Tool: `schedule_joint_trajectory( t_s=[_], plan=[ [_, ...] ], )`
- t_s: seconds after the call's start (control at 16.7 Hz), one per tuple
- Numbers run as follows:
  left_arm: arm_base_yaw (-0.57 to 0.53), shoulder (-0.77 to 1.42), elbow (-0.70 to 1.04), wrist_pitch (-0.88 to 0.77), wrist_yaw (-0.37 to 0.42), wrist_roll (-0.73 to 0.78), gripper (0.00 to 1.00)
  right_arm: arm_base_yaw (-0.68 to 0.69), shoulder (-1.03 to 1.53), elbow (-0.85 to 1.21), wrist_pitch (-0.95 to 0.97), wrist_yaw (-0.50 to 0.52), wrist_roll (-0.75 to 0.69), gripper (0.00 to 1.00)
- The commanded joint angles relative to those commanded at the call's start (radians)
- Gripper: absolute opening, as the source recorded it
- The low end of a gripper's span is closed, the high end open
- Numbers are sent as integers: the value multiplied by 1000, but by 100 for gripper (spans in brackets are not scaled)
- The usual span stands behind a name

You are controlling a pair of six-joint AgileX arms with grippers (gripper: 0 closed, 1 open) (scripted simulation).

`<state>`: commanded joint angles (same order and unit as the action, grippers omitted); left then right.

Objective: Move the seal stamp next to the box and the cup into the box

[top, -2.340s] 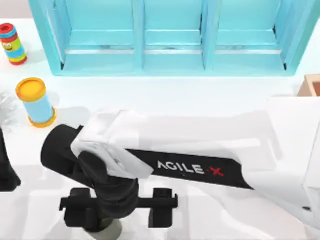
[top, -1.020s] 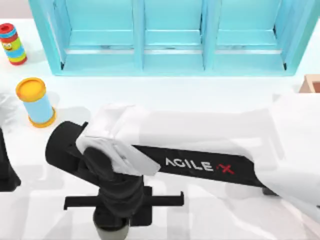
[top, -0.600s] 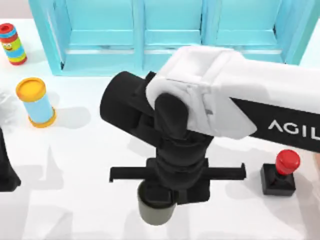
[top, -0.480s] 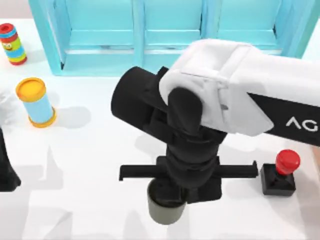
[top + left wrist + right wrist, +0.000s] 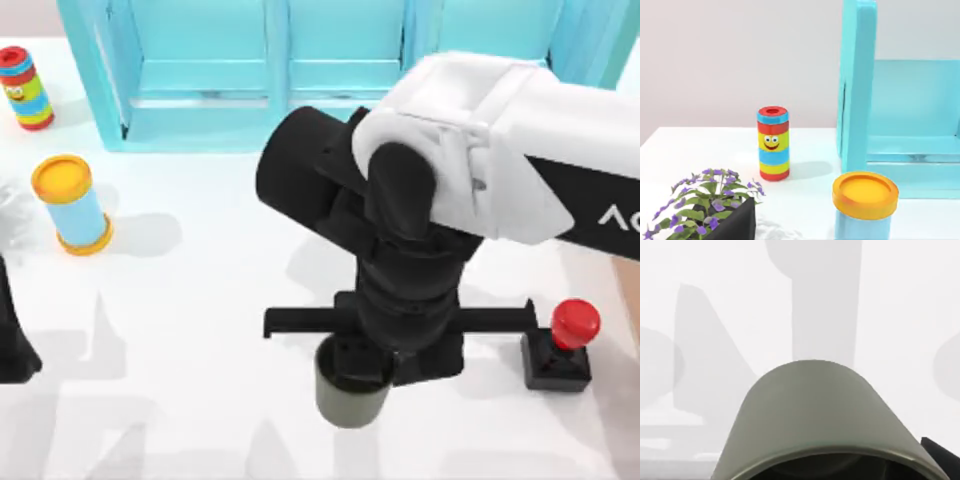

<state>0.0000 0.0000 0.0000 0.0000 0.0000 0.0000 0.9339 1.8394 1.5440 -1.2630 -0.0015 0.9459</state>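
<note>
While the right arm reaches across the middle of the table from the right, its right gripper (image 5: pixel 352 372) sits over the cup (image 5: pixel 351 394), fingers apparently clamped on the rim, though the wrist body hides the contact in the top view. Cup is upright, at the front centre of the table (image 5: pixel 180 300); whether it touches the surface is hard to tell. Right wrist view has the cup's olive wall (image 5: pixel 812 410) close up. Seal stamp (image 5: pixel 561 345) stands just right of the gripper, near the right edge, apart from the cup. Left arm parked at the left edge. 2 cylinders at left: blue one with yellow lid (image 5: pixel 72 204), striped one (image 5: pixel 25 87). Turquoise shelf unit (image 5: pixel 340 75) along the back.
</note>
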Motion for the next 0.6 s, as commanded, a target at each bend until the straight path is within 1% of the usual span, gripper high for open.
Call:
schedule_joint_trajectory(
  t_s=[0.12, 0.24, 0.42, 0.6],
  plan=[
    [0, 0, 0, 0, 0, 0, 100, -90, -26, -23, 6, -1, -90, 0],
    [0, 0, 0, 0, 0, 0, 100, -218, -60, -58, 13, -1, -219, 0],
    [0, 0, 0, 0, 0, 0, 100, -471, -120, -132, 22, 4, -474, 0],
    [0, 0, 0, 0, 0, 0, 100, -766, -196, -222, 36, 14, -771, 0]
  ],
)
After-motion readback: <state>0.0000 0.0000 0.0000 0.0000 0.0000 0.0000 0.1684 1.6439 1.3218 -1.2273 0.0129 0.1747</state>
